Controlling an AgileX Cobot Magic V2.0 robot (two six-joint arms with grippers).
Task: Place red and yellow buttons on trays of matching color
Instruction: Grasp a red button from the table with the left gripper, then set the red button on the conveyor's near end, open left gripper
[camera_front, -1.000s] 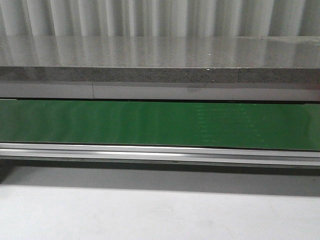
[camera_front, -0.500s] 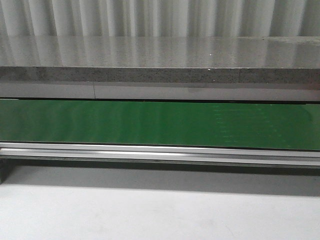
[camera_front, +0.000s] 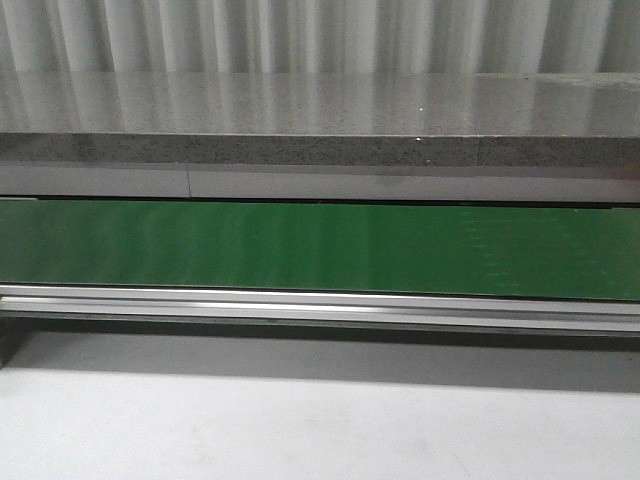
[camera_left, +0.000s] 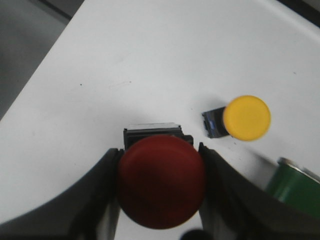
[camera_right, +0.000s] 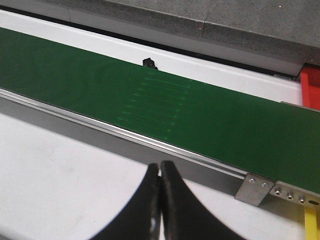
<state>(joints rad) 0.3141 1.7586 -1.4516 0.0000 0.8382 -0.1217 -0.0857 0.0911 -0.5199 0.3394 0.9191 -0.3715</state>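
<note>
Two buttons seen in L wrist view on white table (camera_left: 125, 60): red button (camera_left: 161, 182) clamped btwn L gripper (camera_left: 161, 192) fingers (camera_left: 102, 200), both pads pressed against cap sides; yellow button (camera_left: 246, 118) lying on side just beside, apart from gripper. End of green conveyor belt near yellow button at frame edge. R gripper (camera_right: 160, 210) closed, fingertips touching, nothing held, poised over table near green conveyor belt (camera_right: 175, 110). Belt (camera_front: 320, 245) bare in front view; trays partly seen at right edge of R wrist view.
</note>
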